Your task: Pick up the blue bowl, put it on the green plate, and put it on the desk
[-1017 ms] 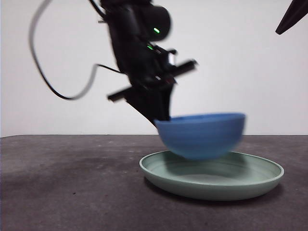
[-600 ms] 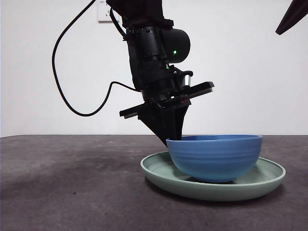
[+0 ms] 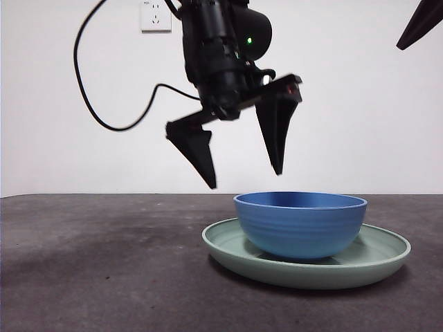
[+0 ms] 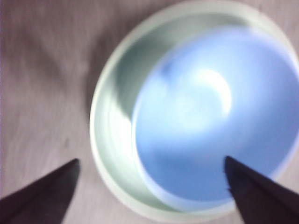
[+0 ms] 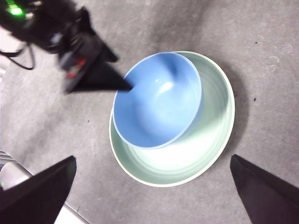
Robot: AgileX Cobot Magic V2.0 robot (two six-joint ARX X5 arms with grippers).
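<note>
Sitting upright inside the green plate (image 3: 228, 243), the blue bowl (image 3: 301, 225) is resting on the plate's floor, and nothing is lying in the bowl. It is not centred: in the right wrist view the blue bowl (image 5: 158, 99) is lying toward one side of the green plate (image 5: 212, 135), near its rim. The plate itself is lying flat on the desk (image 3: 104, 277).

The left gripper (image 3: 242, 178) is hanging just above the bowl with its jaws spread wide and holding nothing. Half a second ago it was gripping the bowl's rim; now it has let go and has risen clear of it. The bowl has settled slightly leftward in the plate.

The right gripper (image 5: 154, 179) is waiting high above, jaws wide apart and empty.
</note>
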